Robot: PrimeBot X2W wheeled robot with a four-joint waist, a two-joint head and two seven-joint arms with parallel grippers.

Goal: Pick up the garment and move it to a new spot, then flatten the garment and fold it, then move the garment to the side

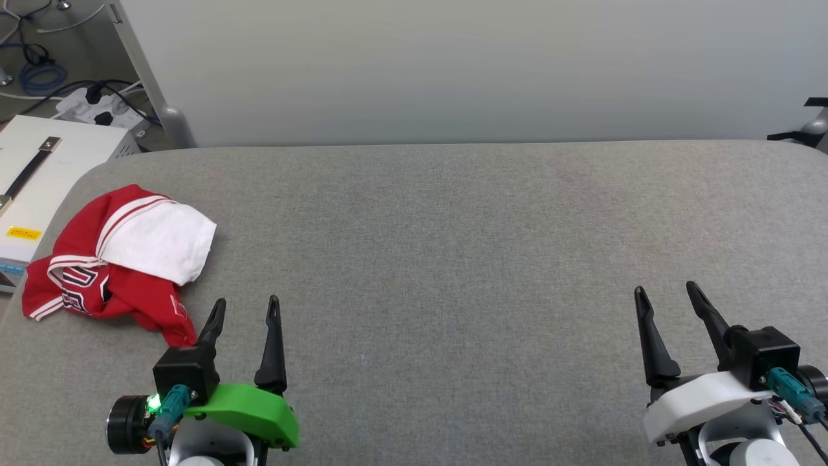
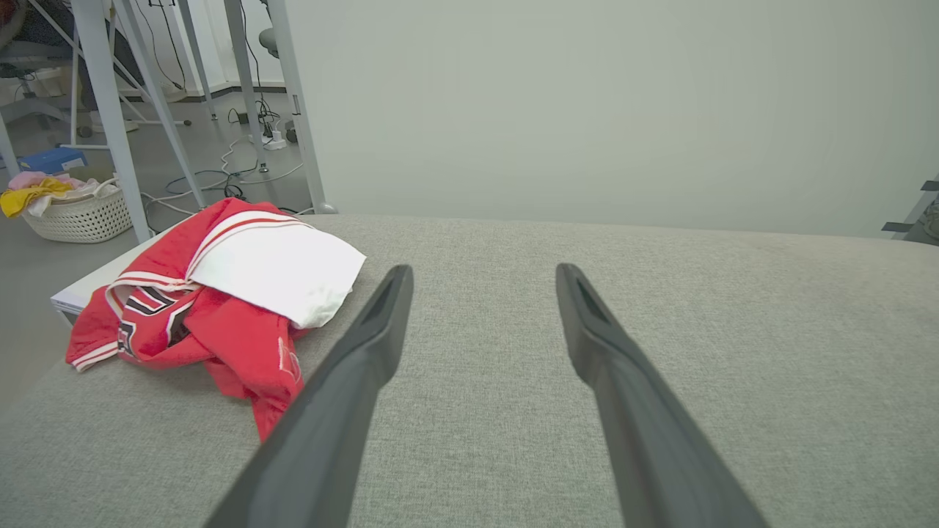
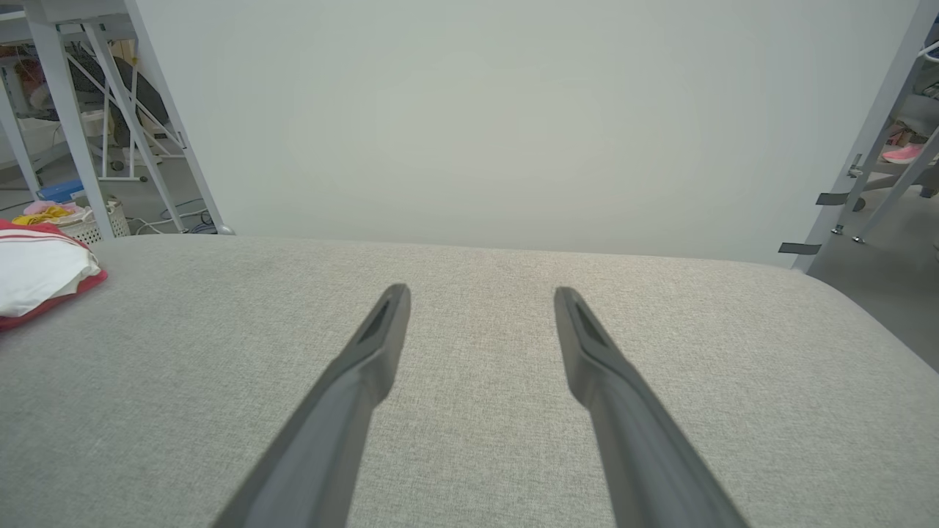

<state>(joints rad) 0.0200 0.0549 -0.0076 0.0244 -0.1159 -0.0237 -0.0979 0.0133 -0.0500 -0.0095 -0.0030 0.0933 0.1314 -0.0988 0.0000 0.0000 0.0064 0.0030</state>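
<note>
The garment (image 1: 129, 285), a red jersey T-shirt, lies crumpled in a soft heap at the left edge of a grey, coarse-woven surface (image 1: 453, 259) with rounded corners, a white sleeve with striped trim on top. The left gripper (image 1: 246, 301), just beside the heap near the front edge, and the right gripper (image 1: 665, 287), towards the front right corner, both spread their slim, tapered dark fingers wide and empty.

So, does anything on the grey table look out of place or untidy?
Yes. The garment lies crumpled in a heap at the left edge of the table. Its white sleeve is flopped over the red body, and the lettering is partly hidden. Nothing else stands out.
</note>
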